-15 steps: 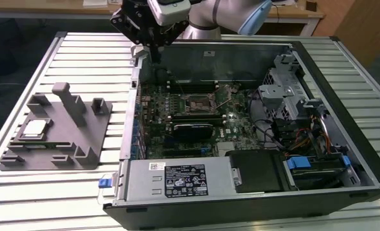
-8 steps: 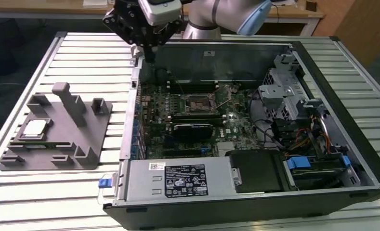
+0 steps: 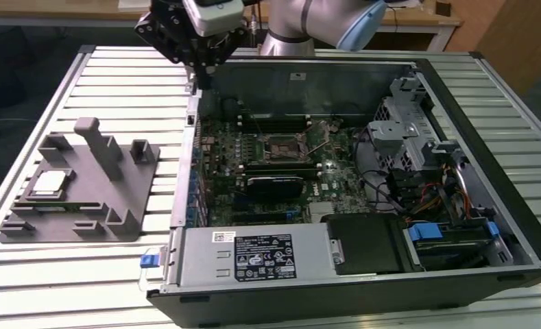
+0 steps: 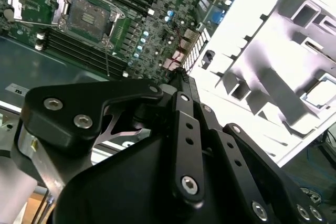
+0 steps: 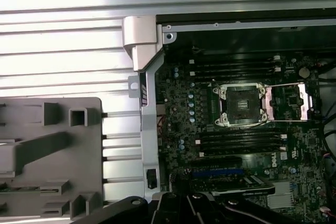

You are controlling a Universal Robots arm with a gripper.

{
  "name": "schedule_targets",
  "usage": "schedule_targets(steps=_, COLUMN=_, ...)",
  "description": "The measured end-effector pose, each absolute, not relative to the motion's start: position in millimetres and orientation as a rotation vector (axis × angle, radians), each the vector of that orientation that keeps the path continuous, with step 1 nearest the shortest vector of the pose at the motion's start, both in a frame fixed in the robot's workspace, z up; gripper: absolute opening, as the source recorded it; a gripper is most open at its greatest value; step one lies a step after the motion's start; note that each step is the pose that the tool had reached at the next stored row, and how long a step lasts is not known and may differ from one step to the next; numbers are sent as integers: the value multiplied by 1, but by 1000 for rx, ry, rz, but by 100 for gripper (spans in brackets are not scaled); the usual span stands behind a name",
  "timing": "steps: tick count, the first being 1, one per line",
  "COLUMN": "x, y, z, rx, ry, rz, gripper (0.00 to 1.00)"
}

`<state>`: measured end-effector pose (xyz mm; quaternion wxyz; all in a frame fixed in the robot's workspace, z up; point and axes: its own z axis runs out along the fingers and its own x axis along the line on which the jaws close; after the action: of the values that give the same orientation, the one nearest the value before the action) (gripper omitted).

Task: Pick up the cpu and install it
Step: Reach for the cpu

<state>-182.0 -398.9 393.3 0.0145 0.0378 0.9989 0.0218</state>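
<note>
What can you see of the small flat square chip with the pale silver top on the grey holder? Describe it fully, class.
The small flat square chip with a pale silver-white metal top lies flat, top up, seated in a recess of the grey moulded holder on the slatted metal table, to the exterior view's left of the open computer case. Only the holder touches it; the black gripper hangs apart, over the case's far edge.

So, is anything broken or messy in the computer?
Nothing looks broken or spilled. The socket is empty, with its metal cover flipped open, which fits a chip not yet put in. The cpu lies flat in the grey holder at the exterior view's left, beside the computer.
</note>
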Motion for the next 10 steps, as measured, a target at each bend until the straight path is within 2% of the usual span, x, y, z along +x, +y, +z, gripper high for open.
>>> schedule_targets(steps=10, x=-198, y=-399, z=393, rx=118, ry=3110, rz=68, gripper=11)
